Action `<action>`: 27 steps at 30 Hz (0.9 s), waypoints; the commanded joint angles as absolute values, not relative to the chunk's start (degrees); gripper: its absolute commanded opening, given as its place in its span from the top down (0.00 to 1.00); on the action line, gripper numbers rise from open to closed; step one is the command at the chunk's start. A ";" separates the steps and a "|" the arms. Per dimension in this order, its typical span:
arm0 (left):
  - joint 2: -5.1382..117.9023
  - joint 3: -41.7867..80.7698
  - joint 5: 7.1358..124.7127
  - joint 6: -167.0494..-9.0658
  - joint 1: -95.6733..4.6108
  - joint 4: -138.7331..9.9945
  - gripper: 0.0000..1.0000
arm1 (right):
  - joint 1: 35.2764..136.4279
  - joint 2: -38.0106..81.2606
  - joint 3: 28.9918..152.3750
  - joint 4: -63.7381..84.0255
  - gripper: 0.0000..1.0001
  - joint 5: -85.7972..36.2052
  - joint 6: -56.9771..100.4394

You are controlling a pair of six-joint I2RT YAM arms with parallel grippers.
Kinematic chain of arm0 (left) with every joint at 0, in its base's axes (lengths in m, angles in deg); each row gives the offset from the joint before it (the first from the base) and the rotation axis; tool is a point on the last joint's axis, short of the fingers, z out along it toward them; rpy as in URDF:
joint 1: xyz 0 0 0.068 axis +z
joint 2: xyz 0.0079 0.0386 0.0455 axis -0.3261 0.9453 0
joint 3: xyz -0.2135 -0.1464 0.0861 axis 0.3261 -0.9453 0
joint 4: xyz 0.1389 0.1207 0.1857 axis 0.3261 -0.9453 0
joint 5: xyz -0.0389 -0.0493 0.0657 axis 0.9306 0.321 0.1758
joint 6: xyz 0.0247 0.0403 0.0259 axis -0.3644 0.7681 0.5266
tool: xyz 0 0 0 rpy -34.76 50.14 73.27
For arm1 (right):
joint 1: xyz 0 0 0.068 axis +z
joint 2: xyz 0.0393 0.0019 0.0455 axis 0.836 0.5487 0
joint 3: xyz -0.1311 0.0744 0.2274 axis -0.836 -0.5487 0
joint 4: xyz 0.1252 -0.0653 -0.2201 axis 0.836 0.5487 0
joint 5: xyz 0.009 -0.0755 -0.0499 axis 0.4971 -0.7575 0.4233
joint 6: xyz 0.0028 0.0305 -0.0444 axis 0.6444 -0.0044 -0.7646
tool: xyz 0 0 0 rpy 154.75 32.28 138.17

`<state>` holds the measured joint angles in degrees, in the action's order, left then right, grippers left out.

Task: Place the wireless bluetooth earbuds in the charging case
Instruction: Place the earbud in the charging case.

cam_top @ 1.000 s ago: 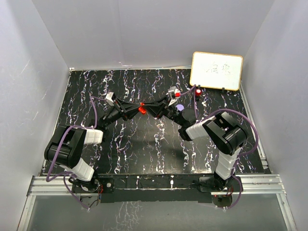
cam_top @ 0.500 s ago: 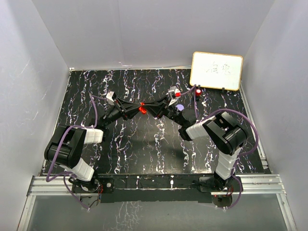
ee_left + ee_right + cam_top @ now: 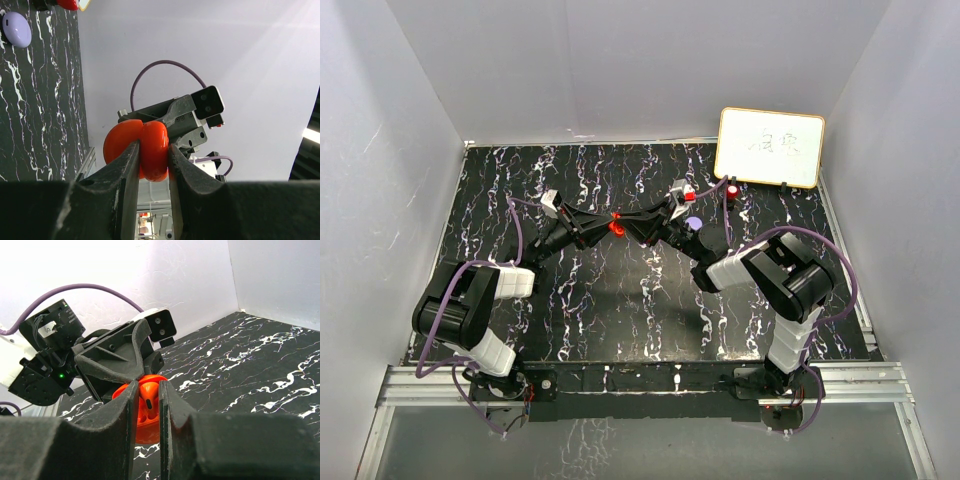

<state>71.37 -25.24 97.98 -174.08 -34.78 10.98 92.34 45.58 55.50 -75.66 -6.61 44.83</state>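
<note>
My left gripper [image 3: 606, 226] is shut on the open red charging case [image 3: 616, 228] and holds it above the table's middle. In the left wrist view the case [image 3: 145, 147] sits pinched between the left gripper's [image 3: 152, 156] jaws. My right gripper [image 3: 629, 226] meets it from the right. In the right wrist view the right gripper [image 3: 148, 390] is shut on a red earbud [image 3: 149, 396], held at the case's open cavity [image 3: 146, 427]. A pale purple case [image 3: 693, 223] lies on the table under the right arm and also shows in the left wrist view [image 3: 16, 29]. The purple earbuds are not visible.
A framed whiteboard [image 3: 770, 147] leans at the back right. A small red piece [image 3: 731, 188] lies just in front of it, and another red spot [image 3: 689, 197] shows beside the right wrist. Grey walls enclose the black marbled table [image 3: 570, 300].
</note>
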 commanded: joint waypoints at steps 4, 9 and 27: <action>68.25 -21.30 98.53 -175.44 -35.73 18.63 1.00 | 93.19 45.51 53.92 -94.42 0.83 -3.73 43.94; 68.44 -21.38 98.59 -175.44 -35.73 18.77 1.00 | 93.07 45.22 53.90 -94.41 0.80 -3.85 43.83; 69.41 -21.30 98.66 -175.70 -35.73 19.36 1.00 | 92.58 44.49 53.81 -94.39 0.75 -3.97 43.74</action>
